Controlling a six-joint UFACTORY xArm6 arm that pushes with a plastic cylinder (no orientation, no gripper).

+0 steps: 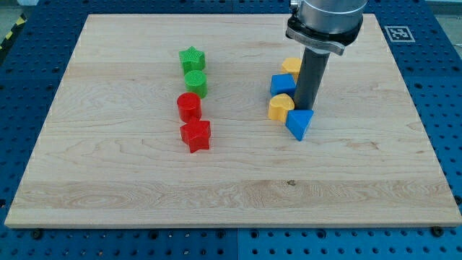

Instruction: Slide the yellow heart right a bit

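The wooden board (231,195) fills most of the view, laid on a blue perforated table (440,87). Above its upper right part hangs the arm's grey metal collar (325,25), and from it the dark rod runs straight down.

Two groups of blocks sit on the board. Left of centre is a column of four: a green star (192,58) at the top, a green cylinder (195,84) touching it below, then a red cylinder (189,107), then a red star (195,135). To the right of centre is a tighter cluster around the rod: a yellow block (291,67) of unclear shape partly hidden behind it, a blue block (282,84) just below that, the yellow heart (281,107) below again, and a blue triangular block (299,123) touching the heart's lower right.

My tip (306,110) comes down just right of the yellow heart and right above the blue triangle — very near both, though I cannot tell whether it touches either. There are no fingers to open or close; the rod holds nothing.

The turning point, as I judge it: the heart lies to the tip's left, yet it must go right. So the tip is on the wrong side — it would need to come round to the heart's left face, and the blue triangle stands partly in the heart's path.
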